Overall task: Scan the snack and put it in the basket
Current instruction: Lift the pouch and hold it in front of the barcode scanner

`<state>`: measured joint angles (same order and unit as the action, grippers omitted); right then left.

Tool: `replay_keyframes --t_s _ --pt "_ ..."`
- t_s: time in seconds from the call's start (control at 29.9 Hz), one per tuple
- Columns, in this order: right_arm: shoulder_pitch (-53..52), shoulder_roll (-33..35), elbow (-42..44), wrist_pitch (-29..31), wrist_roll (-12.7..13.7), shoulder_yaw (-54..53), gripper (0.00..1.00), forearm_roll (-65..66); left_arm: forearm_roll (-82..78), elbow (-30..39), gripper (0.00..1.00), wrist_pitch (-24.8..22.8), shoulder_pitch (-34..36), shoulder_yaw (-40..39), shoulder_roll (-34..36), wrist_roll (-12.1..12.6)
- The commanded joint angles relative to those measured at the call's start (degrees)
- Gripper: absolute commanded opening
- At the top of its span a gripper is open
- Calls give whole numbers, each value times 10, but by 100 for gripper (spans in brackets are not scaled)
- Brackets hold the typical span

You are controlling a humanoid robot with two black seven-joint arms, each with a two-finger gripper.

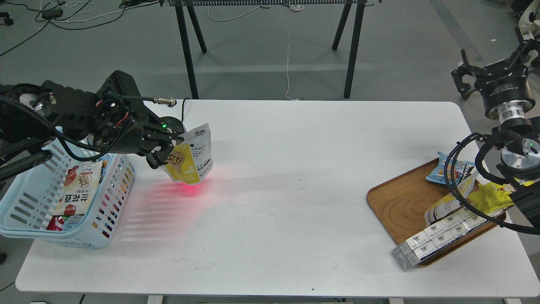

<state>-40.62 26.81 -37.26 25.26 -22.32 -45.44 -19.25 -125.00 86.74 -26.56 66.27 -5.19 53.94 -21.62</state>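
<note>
I'm looking at a lab or test floor: grey concrete floor, loose cables trailing across it, black trestle legs behind, and a plain white table staged with a wooden tray.

The snack carries black print too small to read, and a packet in the basket shows large unreadable characters.
</note>
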Motion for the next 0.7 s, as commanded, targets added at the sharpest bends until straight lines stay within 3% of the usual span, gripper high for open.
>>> replay_keyframes --t_s 0.0,0.67 --pt "0 0 0 0 0 0 99 0 0 1 0 0 0 0 0 0" --pt "-1 0 -1 0 -1 -6 99 0 0 7 0 0 0 -3 1 -12"
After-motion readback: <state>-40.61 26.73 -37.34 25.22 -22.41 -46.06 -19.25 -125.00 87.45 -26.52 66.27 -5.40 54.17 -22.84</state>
